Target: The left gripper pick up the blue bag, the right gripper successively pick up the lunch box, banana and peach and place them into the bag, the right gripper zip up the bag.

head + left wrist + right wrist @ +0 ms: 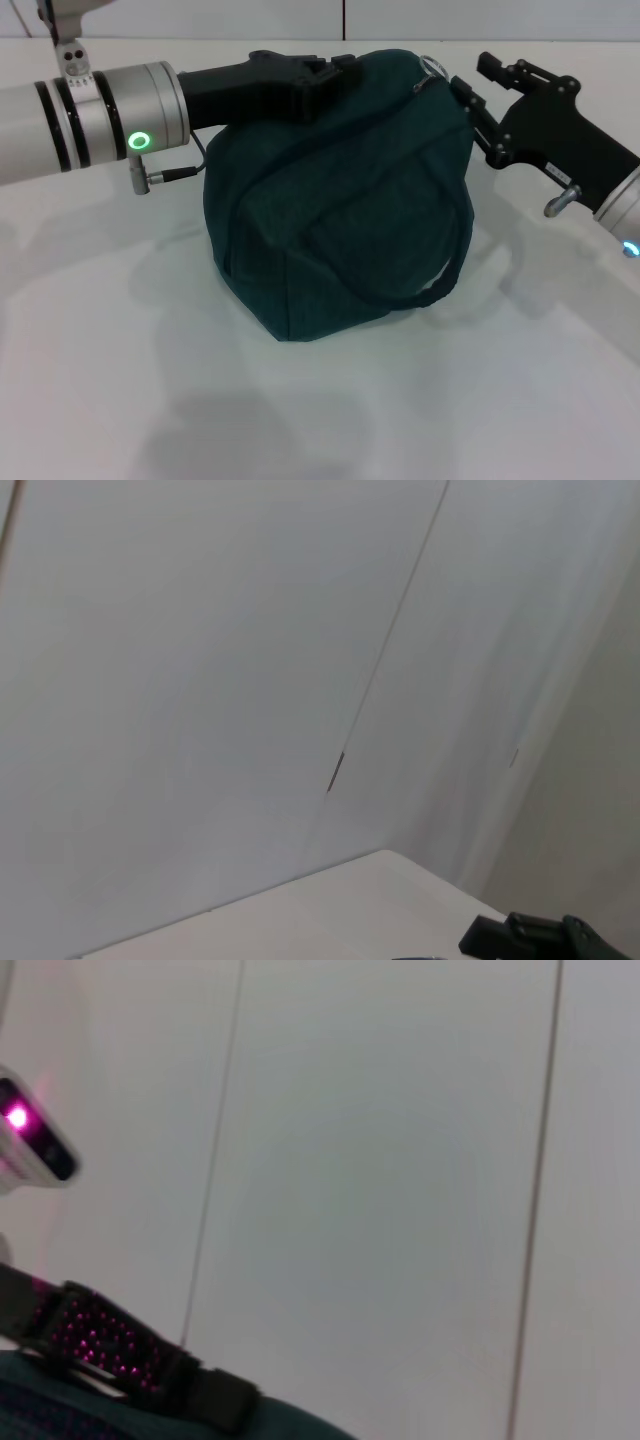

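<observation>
The blue bag (340,200) stands in the middle of the white table, its top closed and one loop handle (455,270) hanging down its right side. My left gripper (332,70) reaches in from the left and is shut on the bag's top edge. Just right of the ring zip pull (432,67), at the bag's upper right corner, my right gripper (472,76) has its fingers apart and holds nothing. The right wrist view shows a strip of the bag (60,1410) and my black left gripper. Lunch box, banana and peach are out of view.
The white table (300,400) spreads around the bag, with pale wall panels behind. The left arm's silver cuff (140,105) with a green light and a small cable plug sits left of the bag. A black part of the right gripper (545,940) shows in the left wrist view.
</observation>
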{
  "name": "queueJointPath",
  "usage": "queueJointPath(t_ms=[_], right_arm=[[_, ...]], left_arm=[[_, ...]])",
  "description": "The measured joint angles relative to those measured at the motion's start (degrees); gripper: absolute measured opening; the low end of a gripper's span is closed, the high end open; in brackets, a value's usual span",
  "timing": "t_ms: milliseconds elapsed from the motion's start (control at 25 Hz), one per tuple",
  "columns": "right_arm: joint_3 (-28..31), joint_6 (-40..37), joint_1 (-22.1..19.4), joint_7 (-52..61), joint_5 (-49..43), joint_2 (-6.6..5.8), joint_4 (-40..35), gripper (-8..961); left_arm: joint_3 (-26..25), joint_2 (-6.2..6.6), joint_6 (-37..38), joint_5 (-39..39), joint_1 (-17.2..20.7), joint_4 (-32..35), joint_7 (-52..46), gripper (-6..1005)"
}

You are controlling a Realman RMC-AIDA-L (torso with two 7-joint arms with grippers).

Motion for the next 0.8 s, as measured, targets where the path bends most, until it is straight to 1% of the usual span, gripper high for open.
queueJointPath(t_ms=[280, 560, 800], right_arm=[[1.64, 0.95, -0.19, -1.06, -0.33, 0.08, 0.55, 381], [0.73, 3.43, 0.28, -4.34, -0.71, 0.14, -0.06, 380], [0.0, 3.61, 0.45, -6.49, -0.71, 0.16, -2.03, 379]], left_arm=[[0.0, 0.03, -0.42, -0.07, 0.06, 0.01, 0.73, 40], [0.0, 0.03, -0.43, -0.07, 0.06, 0.02, 0.8, 38], [0.0, -0.03, -0.43, -0.1, 0.08, 0.02, 0.8, 36]])
